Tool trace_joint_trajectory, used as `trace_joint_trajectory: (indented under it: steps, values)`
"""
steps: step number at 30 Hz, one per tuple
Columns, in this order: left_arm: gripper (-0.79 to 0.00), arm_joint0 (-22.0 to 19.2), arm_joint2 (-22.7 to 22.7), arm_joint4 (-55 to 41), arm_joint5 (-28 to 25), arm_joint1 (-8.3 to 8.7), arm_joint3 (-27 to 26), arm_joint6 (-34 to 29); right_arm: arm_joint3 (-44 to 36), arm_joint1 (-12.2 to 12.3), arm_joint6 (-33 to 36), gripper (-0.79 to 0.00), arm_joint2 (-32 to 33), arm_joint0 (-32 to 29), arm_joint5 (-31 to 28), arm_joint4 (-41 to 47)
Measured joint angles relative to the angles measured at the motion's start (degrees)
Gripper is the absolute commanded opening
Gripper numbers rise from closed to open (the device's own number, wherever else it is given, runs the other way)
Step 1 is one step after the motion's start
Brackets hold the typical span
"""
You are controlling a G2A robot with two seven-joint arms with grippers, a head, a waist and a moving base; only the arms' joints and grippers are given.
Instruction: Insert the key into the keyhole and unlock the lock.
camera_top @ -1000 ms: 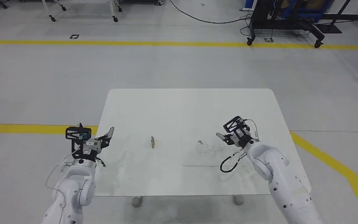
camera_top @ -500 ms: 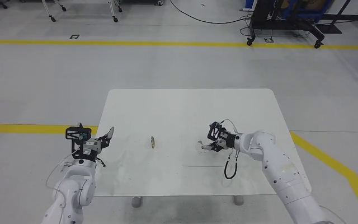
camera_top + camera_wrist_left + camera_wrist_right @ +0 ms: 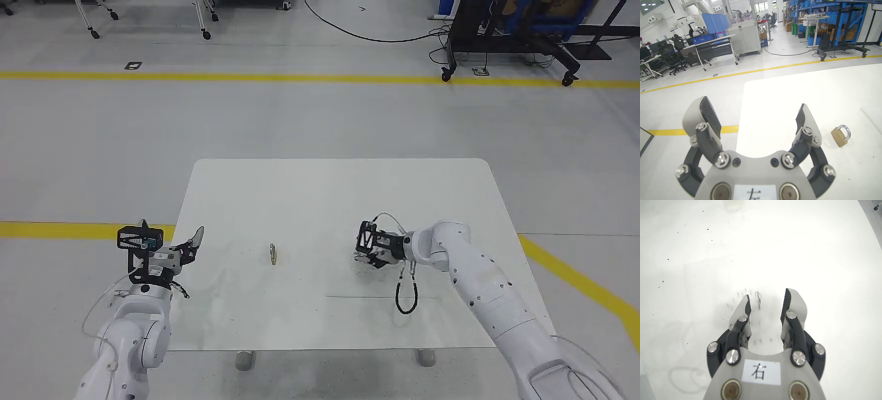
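The white table (image 3: 300, 190) has two small things on it. One is a padlock (image 3: 840, 136). It has a gold-brown body and a shiny silver loop on top, and the loop looks shut. The padlock sits near the middle of the table, a bit to the left side, and nothing touches it.

The other thing is the key (image 3: 759, 300). It is small, thin and silver, and it lies flat on the table, well apart from the padlock, over on the right side. There are little grey scratch marks on the table all around the key.

The right gripper (image 3: 768, 294) is down low over the table, right at the key. Its two fingers are about half open. The key lies between the two tips, closer to one finger than the other. The fingers do not squeeze it, and the gripper has nothing in it.

The left gripper (image 3: 753, 102) is at the left edge of the table, well away from the padlock. Its fingers are spread wide apart and there is nothing between them.

Tiny dark specks are dotted over the table top. A yellow line (image 3: 300, 77) runs across the floor behind the table.
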Motion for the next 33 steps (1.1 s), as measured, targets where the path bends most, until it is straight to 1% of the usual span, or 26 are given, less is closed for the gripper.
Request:
trace_joint_trajectory:
  steps: [1, 2, 3, 7, 14, 21, 24, 27, 33]
  values:
    - [0.000, 0.00, 0.00, 0.00, 0.00, 0.00, 0.00, 0.00, 0.20, -0.05, -0.17, -0.563, -0.39, 0.24, -0.48, -0.08]
    - [0.000, 0.00, 0.00, 0.00, 0.00, 0.00, 0.00, 0.00, 0.32, -0.10, -0.40, -0.690, -0.79, 0.47, -1.02, -0.23]
    - [0.000, 0.00, 0.00, 0.00, 0.00, 0.00, 0.00, 0.00, 0.26, -0.13, -0.67, -0.785, -1.35, 0.73, -1.52, -0.78]
    - [0.000, 0.00, 0.00, 0.00, 0.00, 0.00, 0.00, 0.00, -0.94, -0.07, -2.04, -0.785, -2.84, 0.56, -1.71, -3.51]
    - [0.000, 0.00, 0.00, 0.00, 0.00, 0.00, 0.00, 0.00, -3.71, 0.69, -3.64, -0.785, -2.16, -1.36, 1.36, -6.22]
    - [0.000, 0.00, 0.00, 0.00, 0.00, 0.00, 0.00, 0.00, -7.37, 2.40, -12.51, -0.785, 1.53, -5.25, 4.49, -8.96]
    - [0.000, 0.00, 0.00, 0.00, 0.00, 0.00, 0.00, 0.00, -7.17, 2.97, -17.53, -0.785, 3.24, -6.49, 5.79, -8.92]
    - [0.000, 0.00, 0.00, 0.00, 0.00, 0.00, 0.00, 0.00, -5.22, 3.39, -22.60, -0.785, 5.23, -7.38, 6.01, -6.32]
    - [0.000, 0.00, 0.00, 0.00, 0.00, 0.00, 0.00, 0.00, -4.74, 3.42, -23.25, -0.785, 5.54, -7.43, 5.81, -5.67]
